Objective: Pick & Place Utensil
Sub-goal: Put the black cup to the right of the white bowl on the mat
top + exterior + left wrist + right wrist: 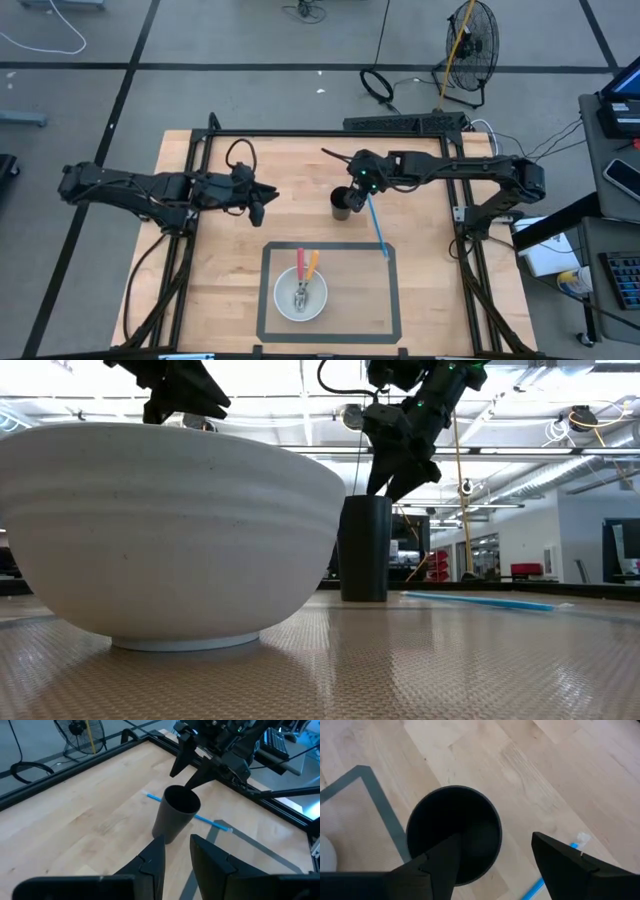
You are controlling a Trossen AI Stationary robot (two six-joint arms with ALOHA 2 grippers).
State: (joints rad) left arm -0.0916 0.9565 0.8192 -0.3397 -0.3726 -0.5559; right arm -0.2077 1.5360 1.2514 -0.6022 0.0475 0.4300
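- The blue utensil (377, 227) lies flat on the table (220, 280), a long thin stick running from just beside the dark cup (342, 202) down to the taped border (391, 300) of the mat. In the right wrist view only its end shows.
- It looks light, stiff and smooth, probably plastic, so I'd guess it can roll or skid if pushed from one side. Lying flat, it leaves little to get under.
- A sensible hold would be across its thin width near the middle, fingers straddling it from above, so it does not tip when lifted.
- The right gripper (357, 186) hangs above the cup's mouth, fingers spread apart and holding nothing; one finger (565, 862) is over the bare wood next to the cup.
- The left gripper (258, 205) waits well apart on the left side of the table, aimed at the cup, its fingers (152, 865) part open with nothing between them.
- Counting: one blue utensil on the table, one dark cup, one white bowl (300, 294) inside the taped square.
- In the bowl I make out two handles, one red (300, 262) and one orange (312, 264), with metal ends I cannot tell apart from up here.
- Two arms, two grippers.
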